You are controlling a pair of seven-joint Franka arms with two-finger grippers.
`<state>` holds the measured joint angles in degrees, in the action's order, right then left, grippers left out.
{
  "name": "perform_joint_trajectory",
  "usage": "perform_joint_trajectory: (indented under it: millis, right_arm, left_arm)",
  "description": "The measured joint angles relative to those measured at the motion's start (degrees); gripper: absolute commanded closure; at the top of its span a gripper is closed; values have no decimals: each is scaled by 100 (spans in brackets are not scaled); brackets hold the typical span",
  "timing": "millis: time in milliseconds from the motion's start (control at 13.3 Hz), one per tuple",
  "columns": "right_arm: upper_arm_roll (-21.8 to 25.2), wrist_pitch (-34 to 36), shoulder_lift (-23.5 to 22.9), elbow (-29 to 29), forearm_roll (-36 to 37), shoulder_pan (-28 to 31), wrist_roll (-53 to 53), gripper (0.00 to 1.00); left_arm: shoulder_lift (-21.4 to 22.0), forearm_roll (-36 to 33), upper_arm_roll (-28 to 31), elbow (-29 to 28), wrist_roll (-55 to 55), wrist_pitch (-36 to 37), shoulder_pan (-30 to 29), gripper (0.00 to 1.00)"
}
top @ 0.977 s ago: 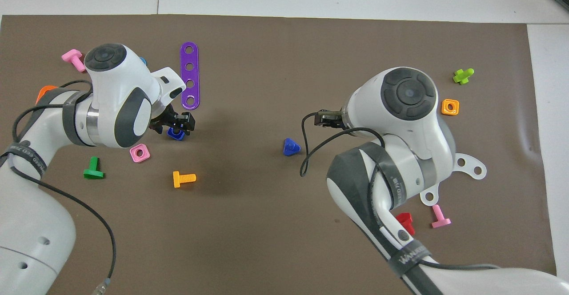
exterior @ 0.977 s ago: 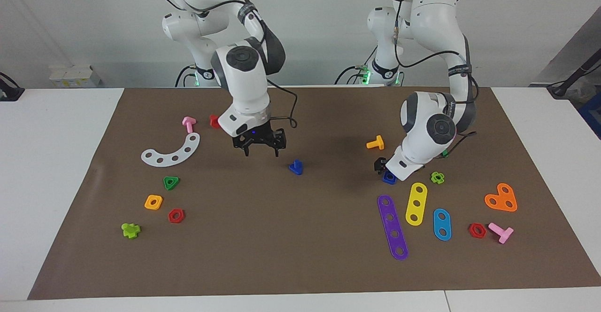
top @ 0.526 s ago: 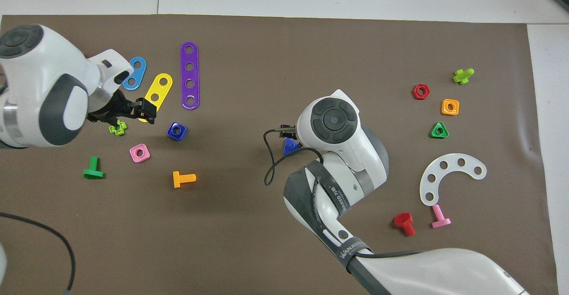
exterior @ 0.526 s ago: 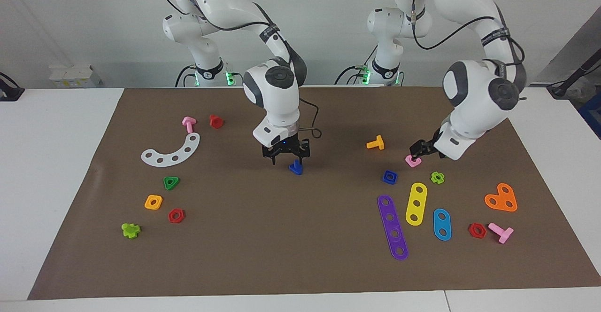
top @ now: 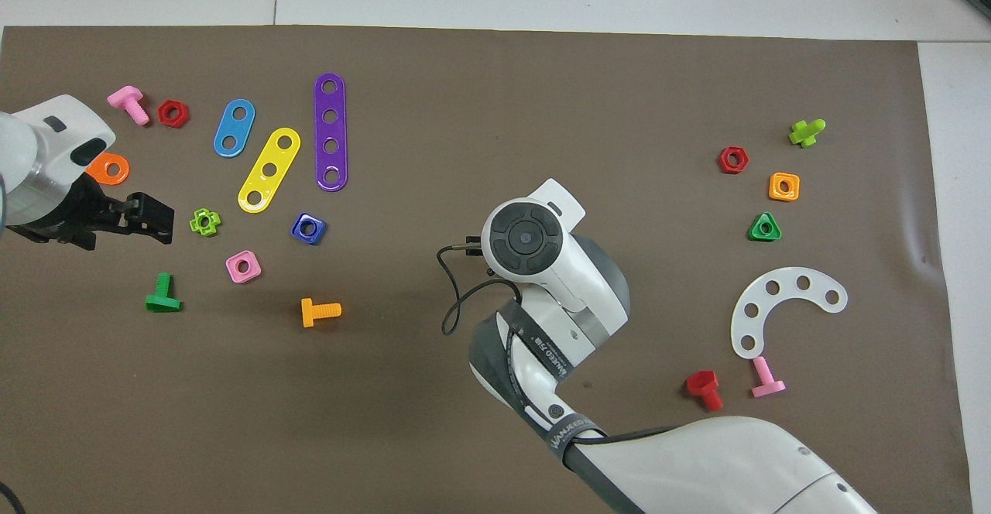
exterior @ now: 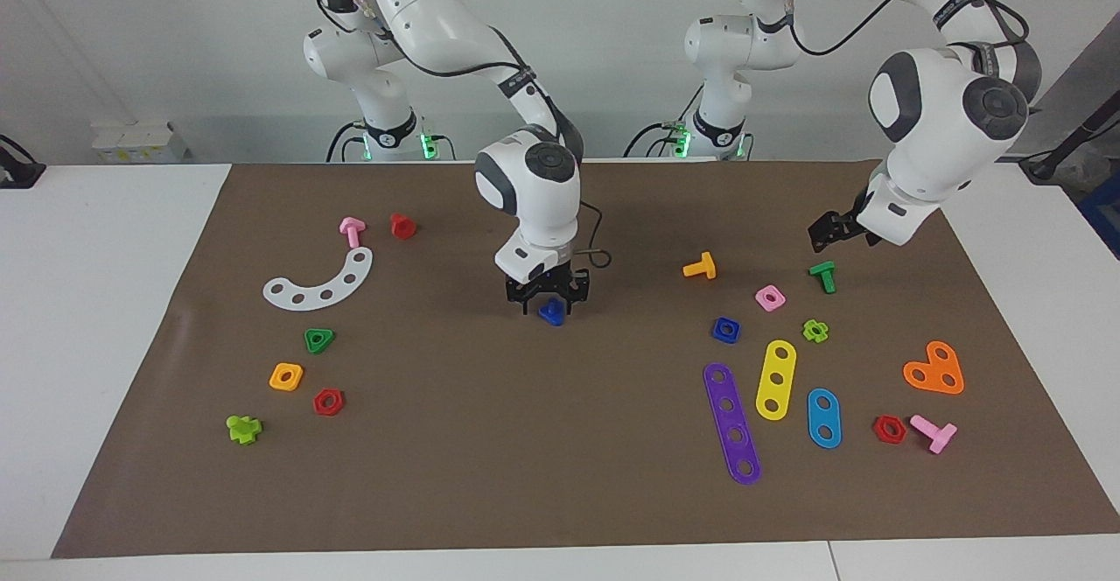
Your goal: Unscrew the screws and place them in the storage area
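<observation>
Here a brown mat (exterior: 490, 441) covers most of a white table (exterior: 105, 301), with a pale wall (exterior: 175, 38) at the robots' end. The right gripper (exterior: 549, 294) is down at the mat's middle, its fingers straddling the blue triangular-head screw (exterior: 551, 311); whether they clamp it I cannot tell, and the overhead view hides the screw under the wrist. The blue square nut (exterior: 725, 329) lies on the mat toward the left arm's end, beside the purple four-hole strip (exterior: 731, 423) and the pink square nut (exterior: 769, 298). The left gripper (exterior: 831, 229) hangs over the green screw (exterior: 822, 276), holding nothing; its finger gap is unclear. Lettering on the right arm's black band (top: 542, 347) is too small to read.
</observation>
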<state>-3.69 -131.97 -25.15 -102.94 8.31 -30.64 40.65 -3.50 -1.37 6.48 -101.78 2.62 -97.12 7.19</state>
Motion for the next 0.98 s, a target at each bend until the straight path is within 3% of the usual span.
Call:
perform_joint_trajectory:
  millis: [225,376,676,977]
  right_arm:
    - [-2,0,0,0,1,-20,0,32]
    - [-2,0,0,-3,1,-49,0,40]
    - [-3,1,0,-30,1,-70,0,50]
    - [-4,1,25,-75,0,-127,29,71]
  left_arm:
    - [450,-30,17,10,15,82,-37,0]
    - [660,-47,37,-117,11,240,-285,0]
    - [743,-47,-35,-122,-32,171,-428,0]
    - [758,-47,-233,210,-126,-208,-417,0]
